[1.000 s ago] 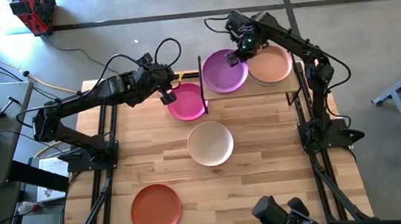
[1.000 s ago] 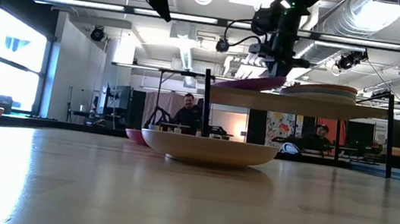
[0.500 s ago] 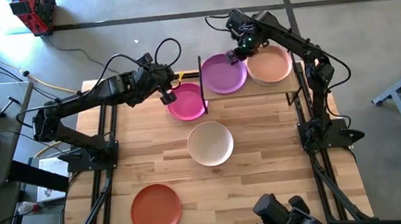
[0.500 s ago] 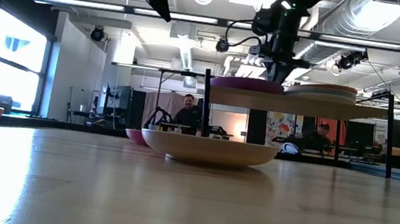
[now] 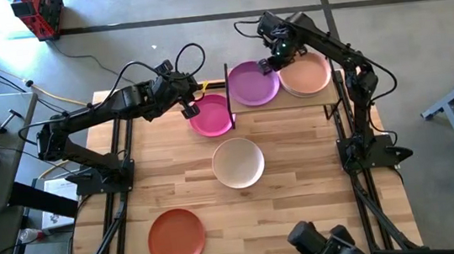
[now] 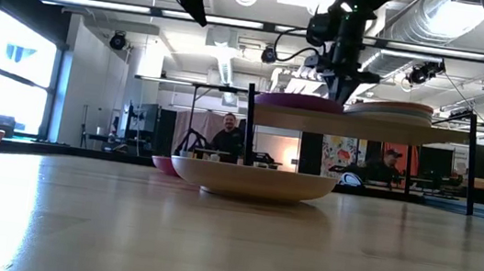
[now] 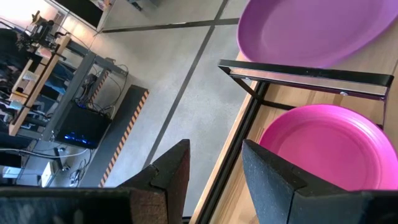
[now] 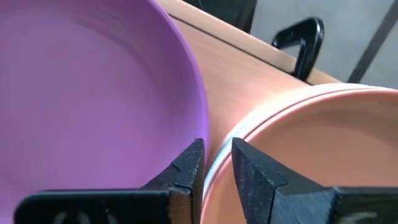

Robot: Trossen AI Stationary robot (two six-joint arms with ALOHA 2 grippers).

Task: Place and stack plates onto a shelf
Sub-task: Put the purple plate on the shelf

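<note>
A purple plate [image 5: 254,83] lies flat on the left half of the shelf [image 5: 292,103]. A stack with a peach plate on top [image 5: 306,74] fills the right half. My right gripper [image 8: 214,165] points down just over the purple plate's rim, beside the stack. It is open and holds nothing. My left gripper [image 5: 190,110] hangs open in the air above the far left edge of a magenta plate [image 5: 211,116]. That plate rests on the table against the shelf's left leg. A cream plate [image 5: 238,162] and an orange-red plate [image 5: 176,237] lie nearer on the table.
The shelf's black frame [image 7: 305,74] runs between the magenta and purple plates. Bare wooden tabletop [image 5: 318,185] lies to the right of the cream plate and along the near edge. People sit in the room behind the table [image 6: 228,134].
The purple plate, held tilted with its right rim raised in my right gripper, has settled flat on the shelf. My right gripper has let go of the rim and stays just above it. My left arm has kept still.
</note>
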